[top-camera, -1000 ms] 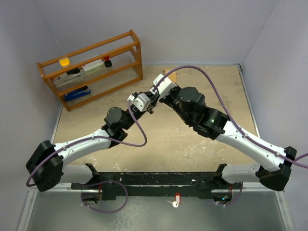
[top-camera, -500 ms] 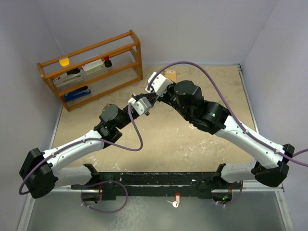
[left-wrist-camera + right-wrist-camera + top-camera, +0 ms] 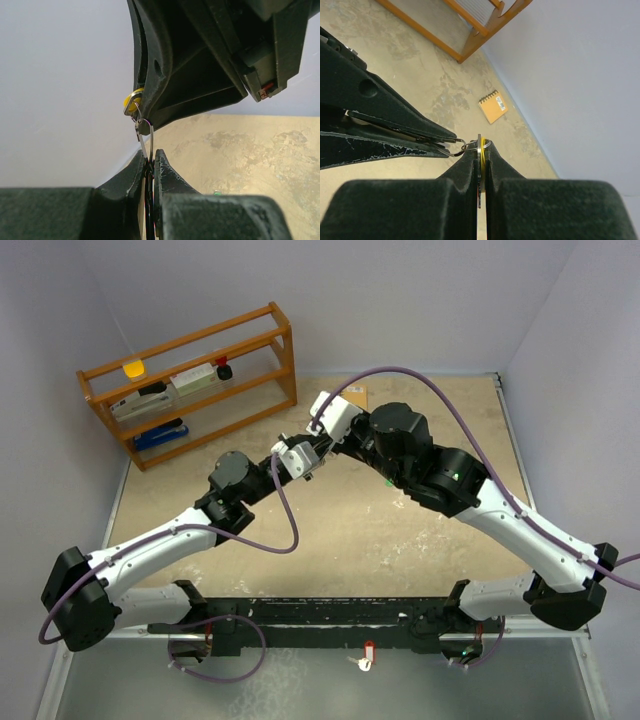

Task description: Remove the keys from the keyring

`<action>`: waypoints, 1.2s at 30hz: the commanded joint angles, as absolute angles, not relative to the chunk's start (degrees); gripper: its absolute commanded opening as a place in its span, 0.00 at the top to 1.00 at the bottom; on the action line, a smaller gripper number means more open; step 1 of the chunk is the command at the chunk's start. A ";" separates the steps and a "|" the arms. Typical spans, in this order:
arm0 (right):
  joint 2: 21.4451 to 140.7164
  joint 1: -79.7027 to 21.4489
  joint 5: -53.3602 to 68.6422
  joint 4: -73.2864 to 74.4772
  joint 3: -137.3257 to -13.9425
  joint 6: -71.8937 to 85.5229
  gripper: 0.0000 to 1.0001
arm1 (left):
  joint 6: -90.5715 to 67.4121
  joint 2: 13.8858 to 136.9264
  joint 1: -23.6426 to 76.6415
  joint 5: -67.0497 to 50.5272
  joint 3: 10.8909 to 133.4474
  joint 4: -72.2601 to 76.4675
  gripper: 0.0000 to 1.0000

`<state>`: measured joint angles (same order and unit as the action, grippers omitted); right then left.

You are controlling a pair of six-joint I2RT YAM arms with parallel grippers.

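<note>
The left gripper (image 3: 150, 167) is pressed together on the lower end of the keyring (image 3: 143, 136), whose thin wire loop stands up out of its fingertips. Just beyond, the right gripper (image 3: 481, 155) is pinched shut on the brass key (image 3: 131, 100), held edge-on between its pads with only a yellow sliver showing. The ring bridges the short gap between the two sets of fingertips, so the key is on the wire and the whole bundle hangs in the air above the table. The other key I cannot find in any view.

The step in hand looks like working the brass key off the ring. It likely goes best if the left pinch holds firm and steady while the right slides the key along the coil towards the wire's end, not straight away from it. A straight pull would probably only bend the loop or drag it out of the left fingers. The fingertips are almost touching, so the moves should be small.

Below lies the tan, mottled table (image 3: 400, 530). A notebook (image 3: 493, 106) lies flat near its far edge, and a wooden rack (image 3: 190, 380) stands at the far left. Plain pale walls (image 3: 420, 300) close the space.
</note>
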<state>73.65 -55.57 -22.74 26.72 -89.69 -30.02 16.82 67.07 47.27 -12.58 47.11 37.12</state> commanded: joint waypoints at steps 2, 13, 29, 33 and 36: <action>70.21 -55.02 -23.12 20.63 -91.87 -30.88 1.00 | 13.04 68.38 47.46 -13.22 48.26 39.72 0.99; 69.86 -55.02 -22.97 19.38 -90.45 -30.72 1.00 | 10.66 69.61 47.46 -12.92 48.55 42.65 0.93; 71.23 -55.02 -22.58 19.75 -90.18 -30.73 1.00 | 6.30 71.61 47.44 -7.37 47.21 50.07 0.86; 71.44 -55.02 -22.75 19.57 -90.09 -30.90 1.00 | 5.16 71.82 47.46 -7.19 46.80 51.68 0.79; 71.28 -55.02 -22.94 19.33 -89.75 -30.92 1.00 | 4.44 72.15 47.46 -6.91 46.60 52.78 0.79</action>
<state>72.58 -55.33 -22.44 23.33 -89.49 -30.20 6.68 71.92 47.33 -8.03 46.98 47.92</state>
